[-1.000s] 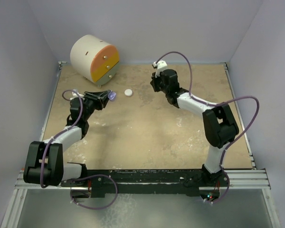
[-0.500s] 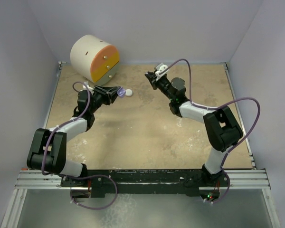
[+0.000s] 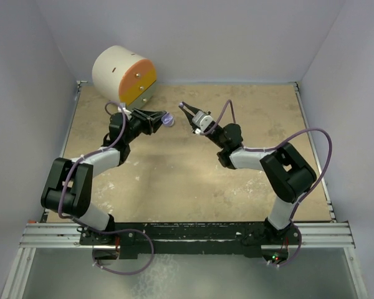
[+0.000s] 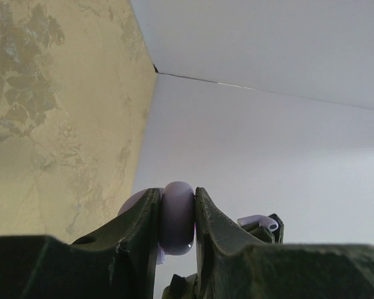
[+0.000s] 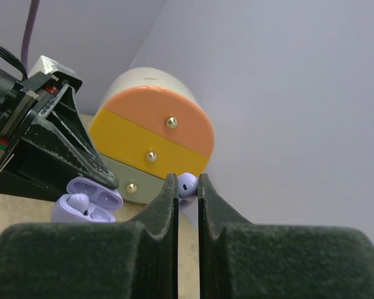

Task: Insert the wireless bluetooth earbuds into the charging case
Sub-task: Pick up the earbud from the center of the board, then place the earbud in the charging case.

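Both arms stretch toward the upper middle of the frame over the mottled tan table (image 3: 193, 168), tips nearly meeting. The left claw (image 3: 161, 118) pinches a glossy, open lilac case (image 4: 177, 217) near a cream drum (image 3: 123, 76). The right claw (image 3: 182, 106) grips a purple earbud (image 5: 187, 184) just beside the case.

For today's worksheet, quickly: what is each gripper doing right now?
Left gripper: closed, holding the lilac charging case.
Right gripper: closed, pinching a purple earbud.

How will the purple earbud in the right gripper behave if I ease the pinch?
Likely slippery: the earbud is glossy and rounded, pinched only at the very fingertips. Probably rolls if dropped; it looks small and rigid.
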Available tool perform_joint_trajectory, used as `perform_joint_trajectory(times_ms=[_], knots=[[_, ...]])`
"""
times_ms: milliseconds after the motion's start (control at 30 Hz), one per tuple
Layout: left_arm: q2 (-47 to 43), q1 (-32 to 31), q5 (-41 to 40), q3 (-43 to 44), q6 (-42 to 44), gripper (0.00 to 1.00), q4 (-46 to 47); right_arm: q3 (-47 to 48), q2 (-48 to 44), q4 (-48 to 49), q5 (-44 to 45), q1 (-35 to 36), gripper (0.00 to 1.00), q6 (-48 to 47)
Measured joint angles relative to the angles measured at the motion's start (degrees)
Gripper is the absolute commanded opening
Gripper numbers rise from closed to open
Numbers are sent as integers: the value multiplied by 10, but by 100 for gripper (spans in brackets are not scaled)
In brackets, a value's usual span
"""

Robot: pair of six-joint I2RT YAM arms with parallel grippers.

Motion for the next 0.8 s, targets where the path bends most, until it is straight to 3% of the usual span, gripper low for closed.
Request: perform_joint_trajectory(times_ms=[800], knots=[[29,-22,20,45,-9,0,0,-7,0,33,-60,4,0,-51]])
